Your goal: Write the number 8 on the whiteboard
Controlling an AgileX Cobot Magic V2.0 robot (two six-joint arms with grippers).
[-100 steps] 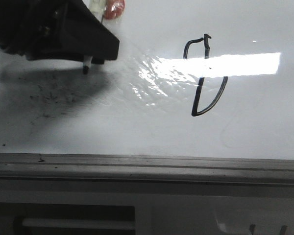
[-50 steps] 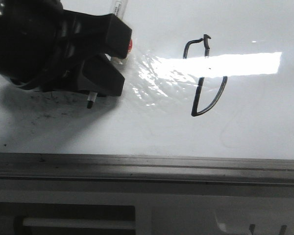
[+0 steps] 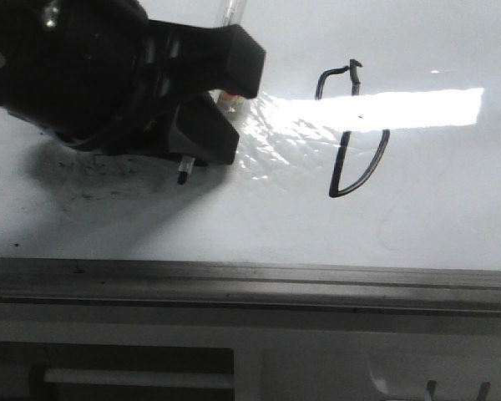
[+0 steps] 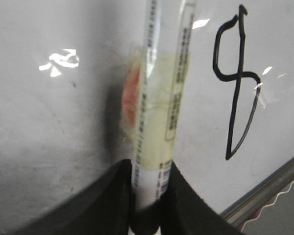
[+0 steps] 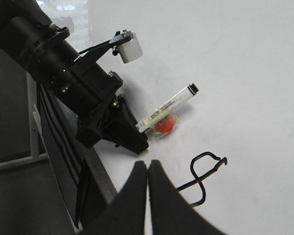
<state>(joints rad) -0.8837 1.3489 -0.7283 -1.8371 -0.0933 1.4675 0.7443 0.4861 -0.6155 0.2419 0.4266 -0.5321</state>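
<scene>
The whiteboard point(image 3: 417, 225) is glossy white with a bright reflection. The number 8 point(image 3: 355, 129) is a thin black line figure right of centre. It also shows in the left wrist view point(image 4: 237, 83) and the right wrist view point(image 5: 206, 174). My left gripper point(image 3: 217, 109) is shut on a white marker point(image 4: 161, 122) wrapped in tape, with a red blob point(image 5: 165, 125) under the tape. The marker tip point(image 3: 182, 175) points at the board left of the 8; contact cannot be told. My right gripper point(image 5: 148, 164) is shut and empty above the board near the 8.
A grey metal rail point(image 3: 250, 284) runs along the board's near edge. Grey smears and black specks point(image 3: 83, 188) lie under the left arm. The left arm point(image 5: 63, 73) and its white camera block point(image 5: 131, 49) stand over the board's left part.
My left gripper has carried the marker toward the near rail and then to the right, closer to the 8. The 8 looks the same.
</scene>
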